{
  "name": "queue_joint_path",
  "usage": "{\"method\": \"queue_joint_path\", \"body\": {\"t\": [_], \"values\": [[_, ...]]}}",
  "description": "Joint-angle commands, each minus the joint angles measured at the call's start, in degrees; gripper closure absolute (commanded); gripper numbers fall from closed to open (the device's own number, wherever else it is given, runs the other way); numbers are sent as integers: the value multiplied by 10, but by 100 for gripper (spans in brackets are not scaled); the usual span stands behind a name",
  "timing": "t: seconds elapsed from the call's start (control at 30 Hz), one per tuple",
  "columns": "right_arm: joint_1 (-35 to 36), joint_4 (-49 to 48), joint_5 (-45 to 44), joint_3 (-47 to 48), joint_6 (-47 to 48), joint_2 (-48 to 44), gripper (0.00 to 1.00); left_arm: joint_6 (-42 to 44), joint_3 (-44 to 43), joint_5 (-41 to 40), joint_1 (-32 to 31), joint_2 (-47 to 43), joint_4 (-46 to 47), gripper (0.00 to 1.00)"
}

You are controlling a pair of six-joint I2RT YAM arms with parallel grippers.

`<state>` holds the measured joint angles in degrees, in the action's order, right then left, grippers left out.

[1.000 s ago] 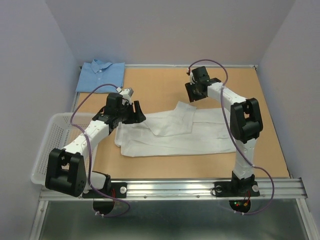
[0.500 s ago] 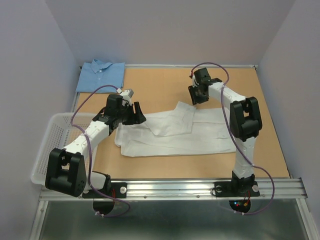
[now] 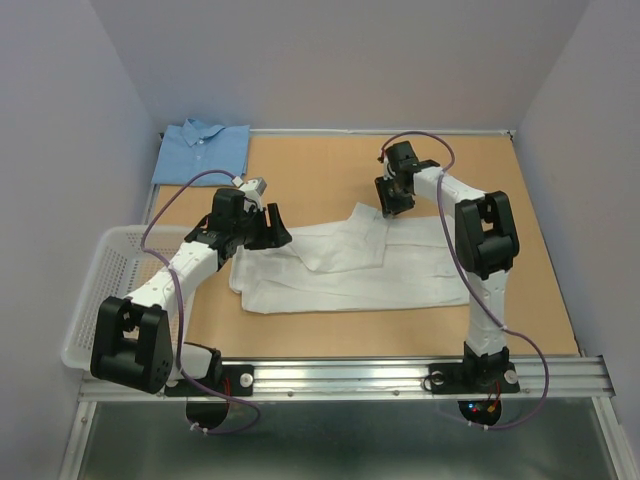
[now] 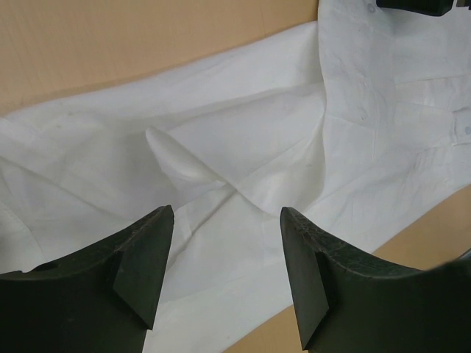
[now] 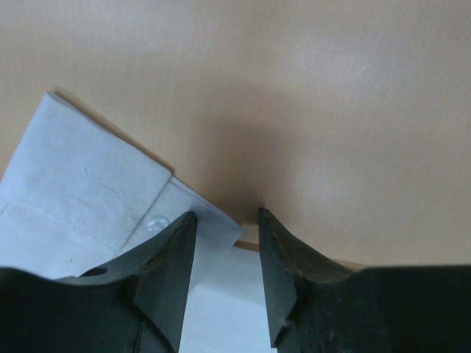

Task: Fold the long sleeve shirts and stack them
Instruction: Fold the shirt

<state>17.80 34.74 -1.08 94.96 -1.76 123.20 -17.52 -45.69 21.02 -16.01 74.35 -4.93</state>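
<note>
Centrally on the tan tabletop point(image 3: 330, 165) lies the white shirt point(image 3: 350, 270), spread out and rumpled, with one sleeve folded up across its body toward the far side. At that sleeve's far end the right gripper point(image 3: 392, 203) hangs low with its jaws apart; in its wrist view the corner of the cuff point(image 5: 96, 176), with a small button beside it, sits between the two fingers, though contact cannot be judged. The left gripper point(image 4: 224, 220) hovers over the white shirt's left end, its jaws also spread wide and holding nothing, with creased cloth below the gap. Beyond the white shirt and to its left, well apart, the blue shirt point(image 3: 203, 150) lies folded with its collar up. Left of the white shirt stands the white mesh basket point(image 3: 95, 285); the left arm reaches over its near right corner.
</note>
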Motion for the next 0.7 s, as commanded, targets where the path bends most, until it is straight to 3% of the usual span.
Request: {"method": "queue_joint_path", "body": {"t": [0.0, 0.27, 0.67], "values": [[4, 7, 6, -12, -3, 10, 55, 0, 3, 10, 3, -4, 19, 29], [14, 37, -21, -16, -8, 22, 55, 0, 3, 9, 5, -3, 19, 29], [48, 85, -51, -40, -62, 55, 71, 0, 3, 6, 6, 1, 19, 30]]}}
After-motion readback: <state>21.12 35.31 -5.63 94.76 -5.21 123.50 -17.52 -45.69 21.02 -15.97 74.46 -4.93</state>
